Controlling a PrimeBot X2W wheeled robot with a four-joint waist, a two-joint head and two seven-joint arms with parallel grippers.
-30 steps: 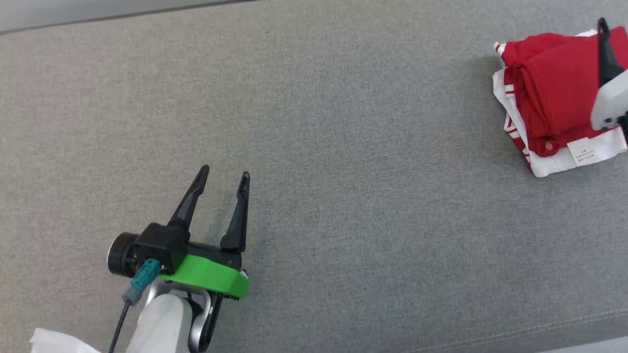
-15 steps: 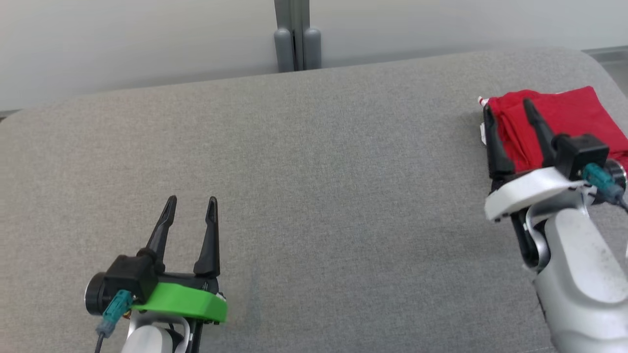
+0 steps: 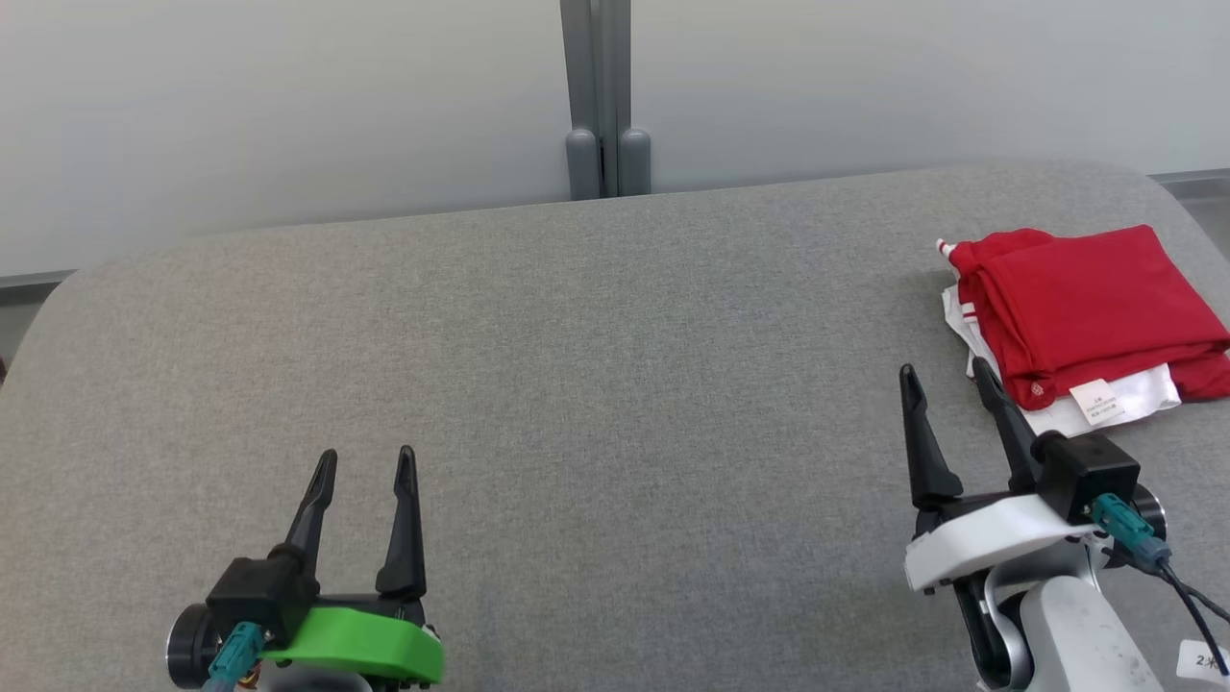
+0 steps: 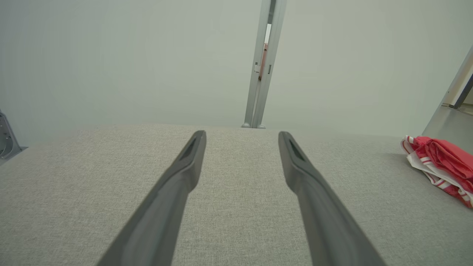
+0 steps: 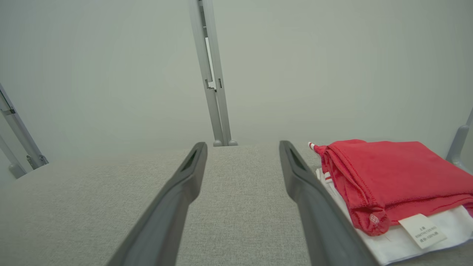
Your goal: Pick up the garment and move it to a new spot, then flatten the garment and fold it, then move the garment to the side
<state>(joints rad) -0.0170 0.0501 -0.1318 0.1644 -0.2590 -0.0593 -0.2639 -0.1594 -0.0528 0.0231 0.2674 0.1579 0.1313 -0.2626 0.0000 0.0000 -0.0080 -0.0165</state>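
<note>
Plainly, the right end effector (image 3: 944,369) is spread wide and empty, its two dark fingers held over the grey upholstered surface (image 3: 615,384) with nothing between them. Just ahead of it and a little to its right, close beyond the right fingertip but not touching, lies the garment (image 3: 1086,298). It is a folded bundle of red cloth on top of a white layer with red stripes at the edge, and a care label (image 3: 1095,401) sticks out at the corner nearest the fingers. The left end effector (image 3: 368,452) is likewise spread and holds nothing; the garment is well apart from it, far off to its right across bare upholstery. The bundle looks like thin knit: light, soft and limp, with no stiffness to keep its shape. A pinch on the top red layer alone would likely peel it open and undo the fold. Cloth resting on cloth should drag rather than slip. If it has to be shifted, the better hold seems to be the thick folded edge facing the right end effector, one finger slid under the white layer and the other on top, so that all layers are clamped together. The label is too flimsy to pull by.
</note>
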